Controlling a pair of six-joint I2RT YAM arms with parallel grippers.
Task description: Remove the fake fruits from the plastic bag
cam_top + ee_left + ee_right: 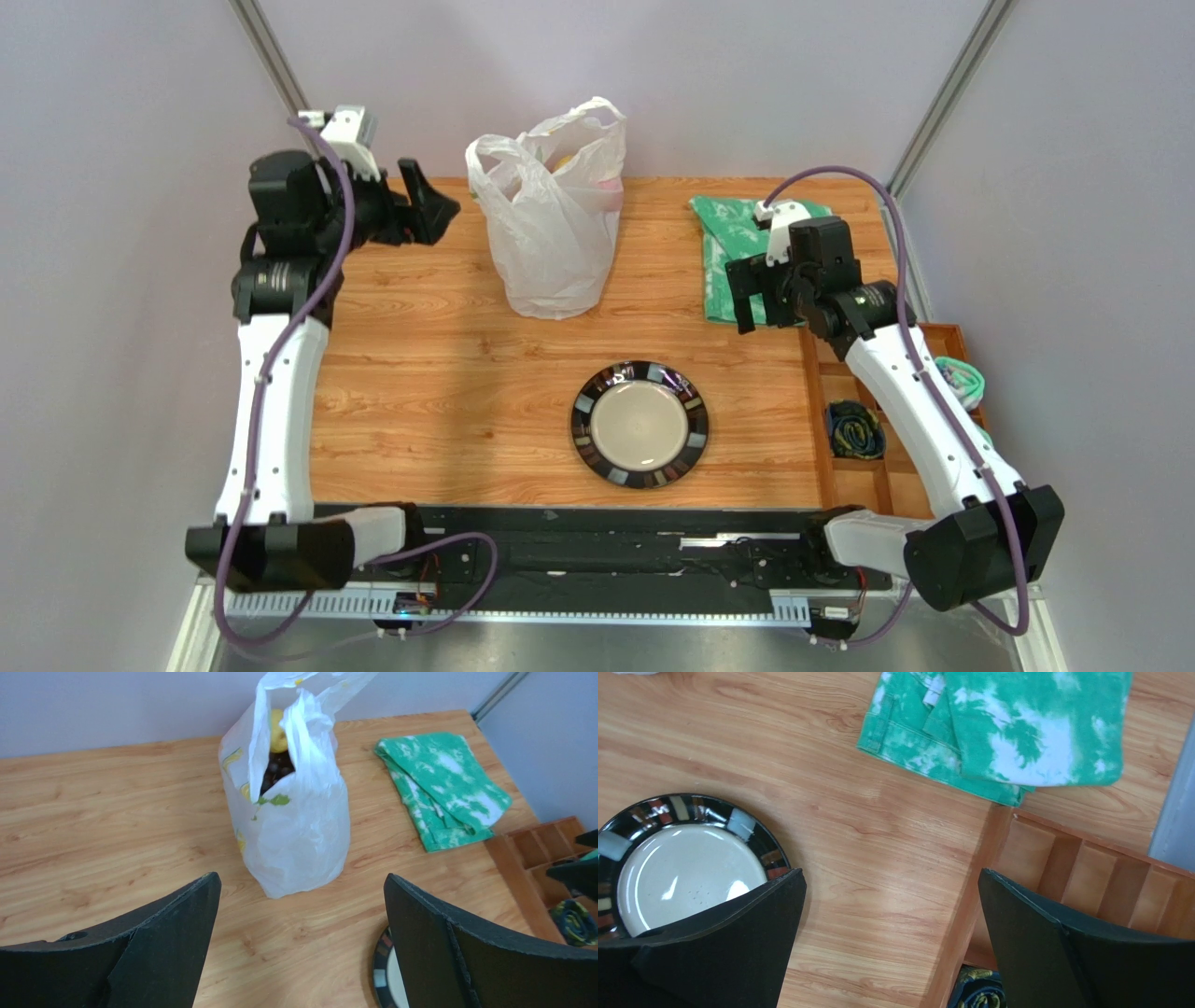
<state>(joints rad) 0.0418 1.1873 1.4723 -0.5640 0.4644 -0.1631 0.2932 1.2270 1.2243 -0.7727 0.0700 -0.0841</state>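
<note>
The wooden table (421,364) carries a white plastic bag (550,238) standing upright near its far edge, handles up. A folded green-and-white cloth (718,224) lies well to the bag's right, and a dark-rimmed plate (586,445) sits nearer the arms. Both tools hang in the air with fingers spread wide, holding nothing: the left gripper (421,203) left of the bag, the right gripper (744,294) over the cloth's edge. Through the bag's mouth show a yellow fruit (278,728) and a dark fruit (277,766).
</note>
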